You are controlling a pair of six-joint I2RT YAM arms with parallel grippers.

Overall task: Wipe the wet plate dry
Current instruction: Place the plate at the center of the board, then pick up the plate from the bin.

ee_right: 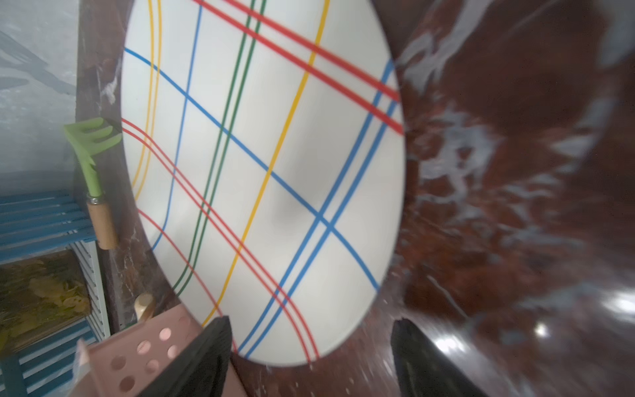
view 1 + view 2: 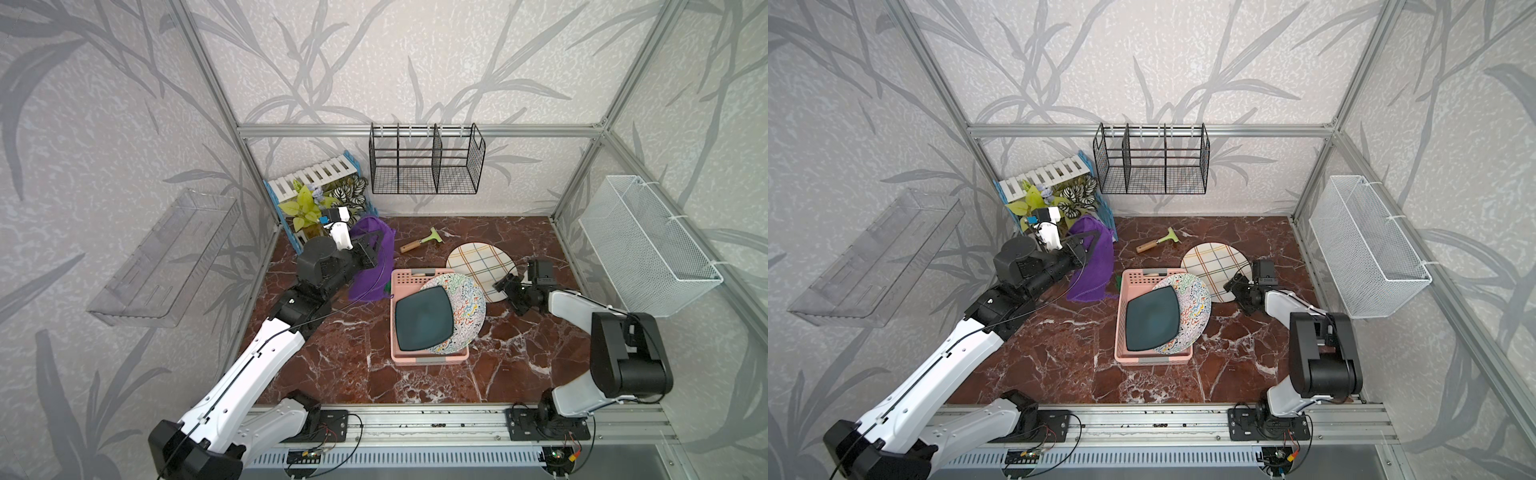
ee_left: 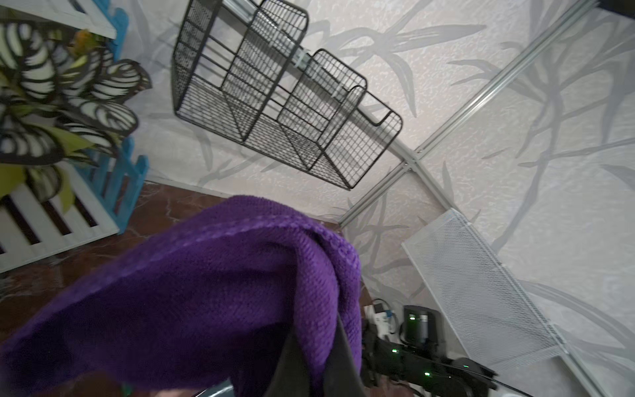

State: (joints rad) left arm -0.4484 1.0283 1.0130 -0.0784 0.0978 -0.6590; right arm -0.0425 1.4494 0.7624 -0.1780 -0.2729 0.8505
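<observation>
A round white plate with coloured plaid lines (image 2: pixel 478 262) (image 2: pixel 1214 259) (image 1: pixel 268 165) lies flat on the marble table, right of the pink basket. My right gripper (image 2: pixel 505 284) (image 2: pixel 1235 286) (image 1: pixel 311 323) is open at the plate's near rim, one finger on each side of the rim and holding nothing. My left gripper (image 2: pixel 374 249) (image 2: pixel 1077 249) (image 3: pixel 309 361) is raised at the back left and shut on a purple cloth (image 2: pixel 370 282) (image 2: pixel 1090 270) (image 3: pixel 206 292), which hangs down from it and hides the fingertips.
A pink basket (image 2: pixel 430 358) holds a squiggle-patterned round plate (image 2: pixel 465 320) and a dark teal square plate (image 2: pixel 424 318). A green hand rake (image 2: pixel 419 241) lies behind it. A fenced planter (image 2: pixel 316 187), a black wire rack (image 2: pixel 426 166), a white mesh basket (image 2: pixel 648 245) and a clear shelf (image 2: pixel 166 257) line the walls.
</observation>
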